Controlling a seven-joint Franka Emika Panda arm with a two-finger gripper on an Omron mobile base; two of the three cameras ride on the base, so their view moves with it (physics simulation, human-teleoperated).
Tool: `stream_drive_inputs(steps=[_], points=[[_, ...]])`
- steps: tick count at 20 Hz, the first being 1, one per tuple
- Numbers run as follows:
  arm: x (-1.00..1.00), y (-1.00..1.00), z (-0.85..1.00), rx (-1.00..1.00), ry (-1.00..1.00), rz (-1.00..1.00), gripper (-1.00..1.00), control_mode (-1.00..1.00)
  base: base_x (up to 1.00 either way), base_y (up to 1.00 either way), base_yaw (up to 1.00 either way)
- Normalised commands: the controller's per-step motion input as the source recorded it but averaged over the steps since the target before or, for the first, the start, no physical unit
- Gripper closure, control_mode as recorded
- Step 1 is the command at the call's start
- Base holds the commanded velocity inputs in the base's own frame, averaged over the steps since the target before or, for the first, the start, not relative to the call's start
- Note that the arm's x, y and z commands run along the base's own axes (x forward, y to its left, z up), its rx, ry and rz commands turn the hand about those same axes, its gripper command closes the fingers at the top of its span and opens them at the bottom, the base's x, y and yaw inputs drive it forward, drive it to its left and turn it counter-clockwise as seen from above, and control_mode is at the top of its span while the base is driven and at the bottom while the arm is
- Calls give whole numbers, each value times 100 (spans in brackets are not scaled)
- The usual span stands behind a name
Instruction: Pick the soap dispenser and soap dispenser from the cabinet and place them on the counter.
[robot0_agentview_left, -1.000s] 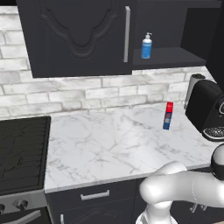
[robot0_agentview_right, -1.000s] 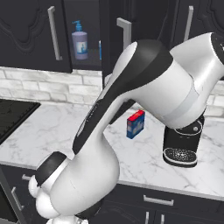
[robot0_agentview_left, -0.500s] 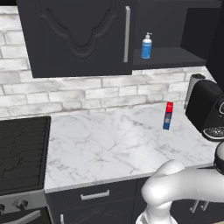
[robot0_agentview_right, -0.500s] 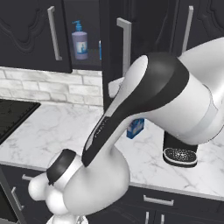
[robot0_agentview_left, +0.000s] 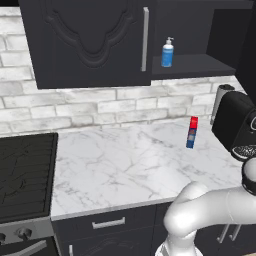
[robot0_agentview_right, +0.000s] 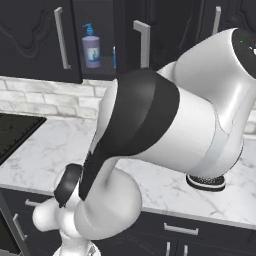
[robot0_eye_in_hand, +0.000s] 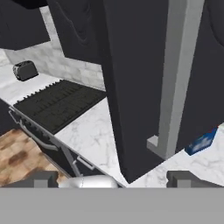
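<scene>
A small bright-blue soap dispenser (robot0_agentview_left: 167, 52) with a white pump stands on the open shelf of the dark cabinet (robot0_agentview_left: 90, 45). From the right base view, a greyish-purple soap dispenser (robot0_agentview_right: 91, 47) with a blue pump stands on that shelf, and a sliver of the blue one (robot0_agentview_right: 114, 56) shows behind a door edge. My gripper (robot0_eye_in_hand: 113, 181) is open with nothing between its fingertips (robot0_eye_in_hand: 43, 178). It points at a cabinet door and its long silver handle (robot0_eye_in_hand: 175, 78), close in front. The white marble counter (robot0_agentview_left: 125, 160) lies below.
A small red-topped blue box (robot0_agentview_left: 191, 132) stands on the counter near a black coffee machine (robot0_agentview_left: 237, 125). The black stovetop (robot0_agentview_left: 25, 175) is at the left, with a toaster (robot0_eye_in_hand: 25, 70) beyond it in the hand view. My arm's bulk (robot0_agentview_right: 170, 125) blocks the middle of the right base view.
My arm has swung across the right base view and now looms larger, covering the blue box and most of the coffee machine. The dispensers have not moved.
</scene>
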Motion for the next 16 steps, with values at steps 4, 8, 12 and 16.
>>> stream_drive_inputs(steps=[4,8,12,16], points=[[-28,30,2,-4,0,-7,-100,-100,0,0,0],[-20,32,0,-1,1,-9,-100,-100,0,0,0],[-15,28,0,0,2,-11,-100,-100,0,0,0],[-16,26,-1,0,6,-11,-100,-100,0,0,0]])
